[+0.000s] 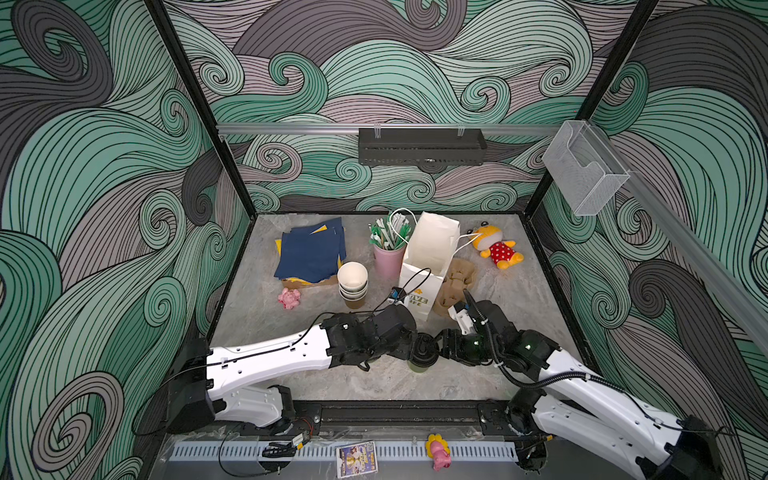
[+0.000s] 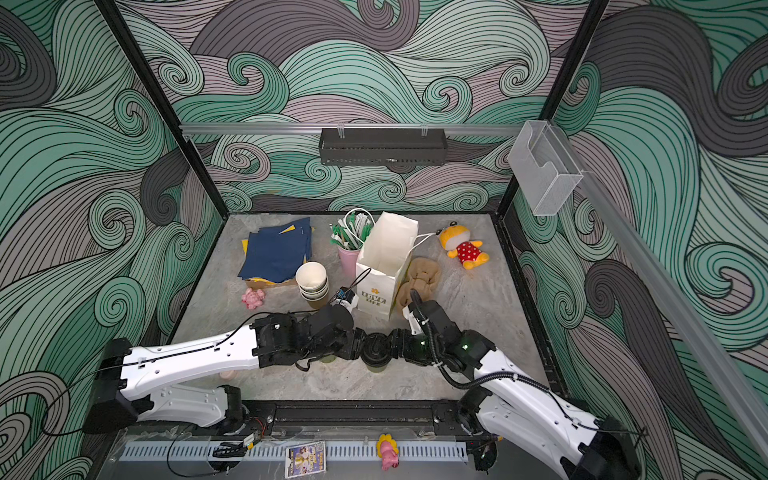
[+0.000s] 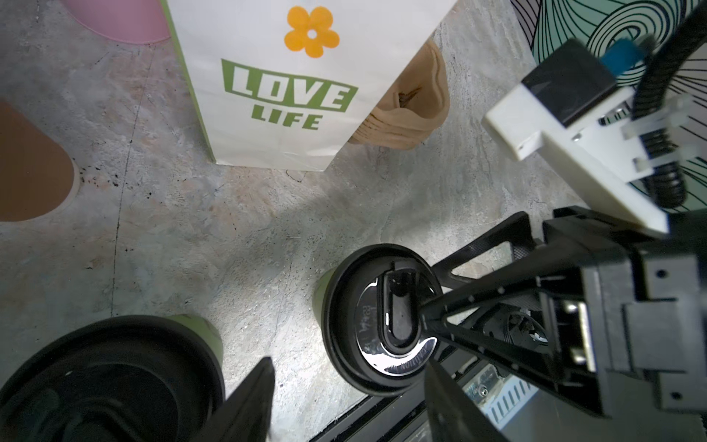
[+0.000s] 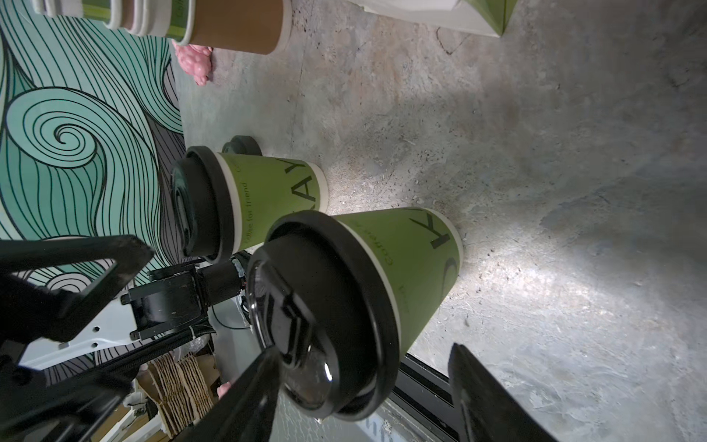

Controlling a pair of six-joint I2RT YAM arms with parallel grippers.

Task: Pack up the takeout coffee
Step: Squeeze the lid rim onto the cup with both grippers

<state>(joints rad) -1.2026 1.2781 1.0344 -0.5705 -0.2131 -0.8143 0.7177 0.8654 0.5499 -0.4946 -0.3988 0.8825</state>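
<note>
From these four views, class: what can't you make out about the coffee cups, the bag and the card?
- Second cup: top views, almost all under the left arm.
- Both cups' contents: every view, lids cover them.
- Bag floor: top views, behind its own front wall; wrist views crop its top.
- Card print: top views, too small.

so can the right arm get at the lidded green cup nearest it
Probably yes: the right gripper is open with that lidded cup just ahead of its fingertips, nothing else in the way. The left gripper, also open, crowds its far side.
</note>
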